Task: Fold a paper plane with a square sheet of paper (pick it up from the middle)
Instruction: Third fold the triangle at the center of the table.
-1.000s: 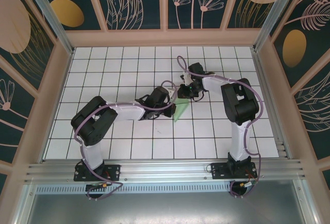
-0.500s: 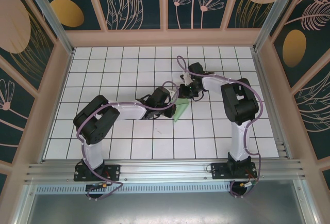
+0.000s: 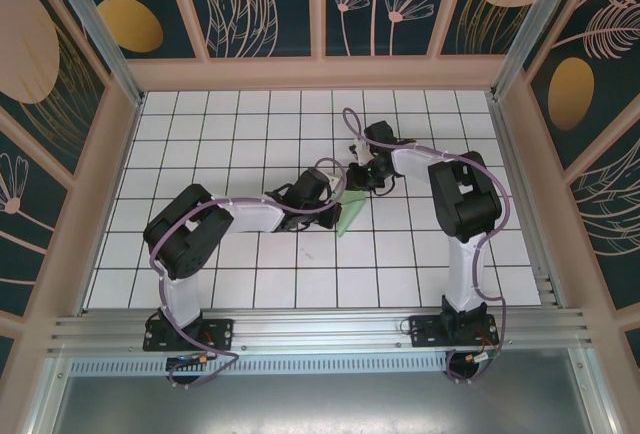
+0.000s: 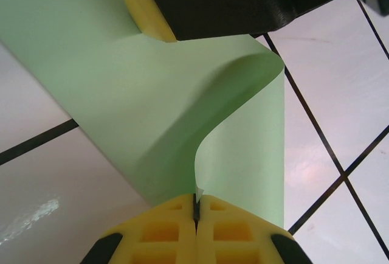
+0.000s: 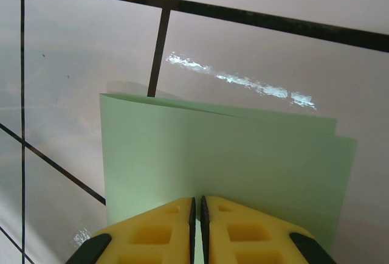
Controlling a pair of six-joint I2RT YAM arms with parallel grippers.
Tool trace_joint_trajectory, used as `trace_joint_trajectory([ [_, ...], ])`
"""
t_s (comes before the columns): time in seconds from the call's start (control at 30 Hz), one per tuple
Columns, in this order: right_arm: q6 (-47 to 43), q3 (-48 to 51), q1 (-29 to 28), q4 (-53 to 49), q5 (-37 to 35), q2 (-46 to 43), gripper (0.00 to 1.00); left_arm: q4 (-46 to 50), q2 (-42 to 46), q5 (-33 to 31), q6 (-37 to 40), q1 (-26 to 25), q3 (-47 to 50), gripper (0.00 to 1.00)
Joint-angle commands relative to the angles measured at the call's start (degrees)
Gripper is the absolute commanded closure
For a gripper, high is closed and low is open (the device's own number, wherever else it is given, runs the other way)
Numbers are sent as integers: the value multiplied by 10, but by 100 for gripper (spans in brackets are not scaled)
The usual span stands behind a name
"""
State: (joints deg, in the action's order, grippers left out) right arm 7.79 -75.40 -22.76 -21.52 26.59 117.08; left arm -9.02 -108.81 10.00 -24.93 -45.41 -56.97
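Observation:
The square sheet of paper [image 3: 348, 217] is pale green and folded over, near the middle of the table between the two grippers. In the left wrist view the paper [image 4: 152, 106] curls up in a soft bend, and my left gripper [image 4: 196, 206] is shut on one corner of it. The right gripper's yellow finger [image 4: 146, 14] rests on the sheet's far part. In the right wrist view the paper [image 5: 225, 154] shows two stacked layers with offset edges. My right gripper [image 5: 197, 206] is slightly open over it, with a small gap between the pads.
The white gridded table [image 3: 200, 134] is fenced by tall patterned walls [image 3: 320, 72] at the back and both sides. The right arm's purple cable [image 3: 352, 124] loops over the table behind the grippers. A metal rail [image 3: 320, 329] runs along the near edge.
The left arm's elbow has shifted slightly to the right. Both grippers and the paper stay where they were.

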Motion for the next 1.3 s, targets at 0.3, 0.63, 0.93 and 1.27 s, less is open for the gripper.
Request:
trace_joint_trajectory([
  [0.3, 2, -5, -9, -20, -1, 16, 84, -41, -6, 2, -38, 2, 37, 99],
  [0.63, 3, -1, -11, -19, 0, 16, 84, -55, -2, 20, -26, 2, 25, 96],
  [0.93, 5, 4, -12, -16, 0, 16, 84, -61, -9, 25, -26, 3, 29, 95],
  [1.27, 8, 1, -12, -15, 4, 14, 84, -37, -21, 1, -24, 2, 32, 96],
])
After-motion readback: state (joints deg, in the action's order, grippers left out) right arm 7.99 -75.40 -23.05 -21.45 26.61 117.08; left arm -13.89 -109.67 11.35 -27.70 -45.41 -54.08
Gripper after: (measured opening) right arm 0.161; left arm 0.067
